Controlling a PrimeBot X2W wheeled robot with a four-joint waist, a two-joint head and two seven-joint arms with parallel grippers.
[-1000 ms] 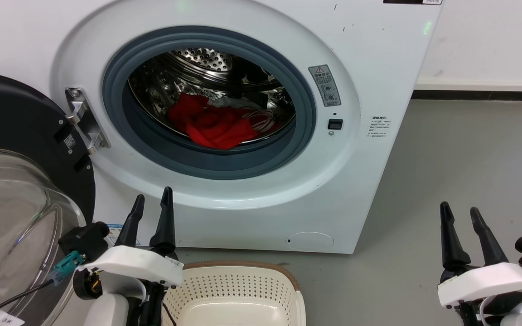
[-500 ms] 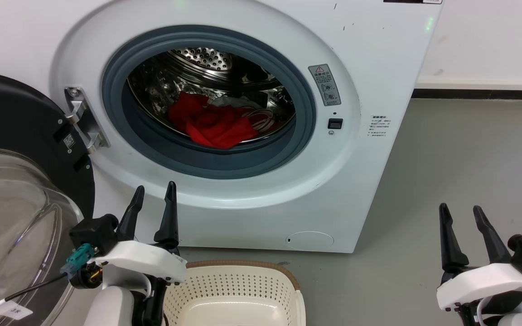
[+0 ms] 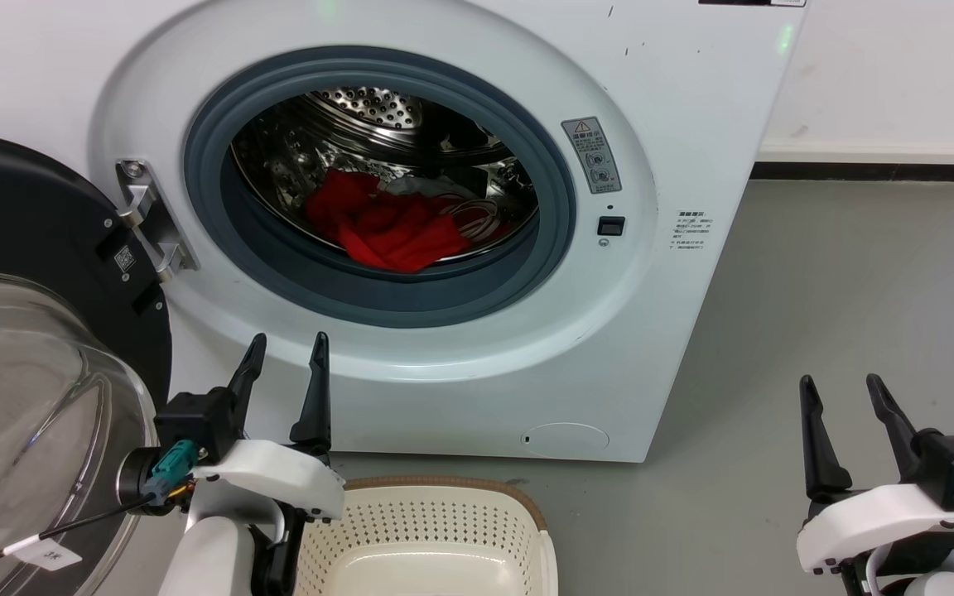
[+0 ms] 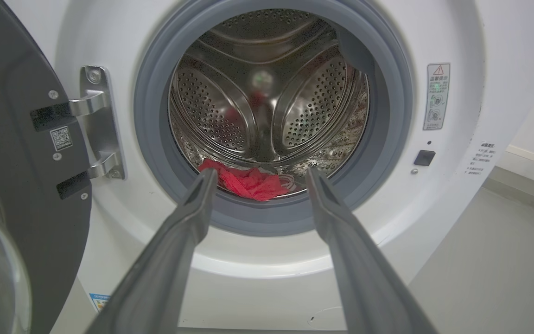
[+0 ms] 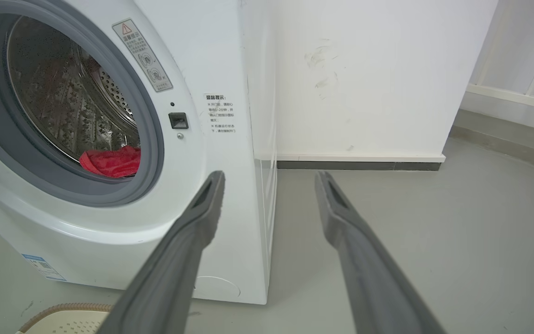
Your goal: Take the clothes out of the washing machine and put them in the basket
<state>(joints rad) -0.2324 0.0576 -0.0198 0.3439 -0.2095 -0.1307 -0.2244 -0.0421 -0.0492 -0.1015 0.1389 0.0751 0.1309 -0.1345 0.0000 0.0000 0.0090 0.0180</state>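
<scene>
the red clothes lay low in the washer drum (door swung wide), with the basket on the floor before it. the left gripper and right gripper both hung spread and empty outside.

You get bright, even light; glare sparkles on the steel drum, reflections streak the glass door, and wrist views bow at their edges.
</scene>
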